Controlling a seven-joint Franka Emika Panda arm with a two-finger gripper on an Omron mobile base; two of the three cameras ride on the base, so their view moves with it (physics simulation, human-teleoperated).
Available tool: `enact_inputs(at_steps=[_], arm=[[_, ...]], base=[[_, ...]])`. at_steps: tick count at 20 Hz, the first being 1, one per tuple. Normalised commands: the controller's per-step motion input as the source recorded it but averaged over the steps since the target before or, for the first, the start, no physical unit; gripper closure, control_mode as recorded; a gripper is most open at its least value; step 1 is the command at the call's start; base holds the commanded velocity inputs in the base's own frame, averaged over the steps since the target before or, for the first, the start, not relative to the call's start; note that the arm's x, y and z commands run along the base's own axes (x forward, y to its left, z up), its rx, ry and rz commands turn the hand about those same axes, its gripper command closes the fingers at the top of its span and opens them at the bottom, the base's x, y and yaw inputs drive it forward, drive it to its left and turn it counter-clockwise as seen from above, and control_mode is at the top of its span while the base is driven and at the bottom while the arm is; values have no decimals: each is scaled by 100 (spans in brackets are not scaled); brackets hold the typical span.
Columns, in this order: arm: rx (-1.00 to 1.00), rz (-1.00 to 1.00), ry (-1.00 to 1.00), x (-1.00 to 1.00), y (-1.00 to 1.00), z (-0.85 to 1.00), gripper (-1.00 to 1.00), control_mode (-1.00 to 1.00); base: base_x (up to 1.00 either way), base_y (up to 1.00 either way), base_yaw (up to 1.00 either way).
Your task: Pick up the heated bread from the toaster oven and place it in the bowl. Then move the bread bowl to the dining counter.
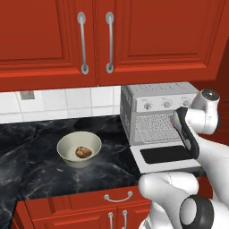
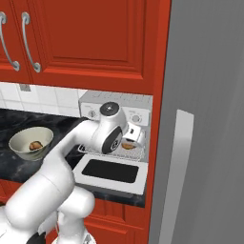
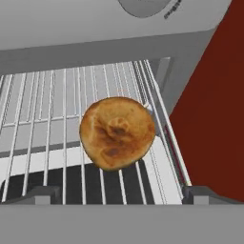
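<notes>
The toaster oven (image 1: 154, 117) is seen with its door dropped flat onto the black marble worktop (image 1: 31, 165). The cream bowl (image 1: 78, 149) is set at its 9 o'clock, a brown bread lump (image 1: 83, 152) inside. The gripper (image 3: 119, 194) is spread wide before the golden roll (image 3: 117, 133), which lies untouched on the wire rack (image 3: 47, 119).

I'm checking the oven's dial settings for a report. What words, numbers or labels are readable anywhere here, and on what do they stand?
Nothing can be read as text.
Small dark marks beside a knob on the toaster oven: too blurred and cut off to read in the hand view.
Faint marks above the three knobs on the oven's front panel: too small to read.
The roll, bowl, cabinets and counter carry no writing.
</notes>
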Motion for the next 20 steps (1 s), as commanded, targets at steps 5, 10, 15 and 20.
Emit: enact_inputs(at_steps=[5, 10, 15, 20], arm=[[0, -5, 4, 28, 0, -29, -100, -100], [0, -4, 1, 23, 0, -34, -100, -100], [0, -1, 0, 6, -1, -40, -100, -100], [0, 0, -1, 14, 0, -19, -100, -100]], base=[[0, 0, 0], [0, 0, 0], [0, 0, 0], [0, 0, 0]])
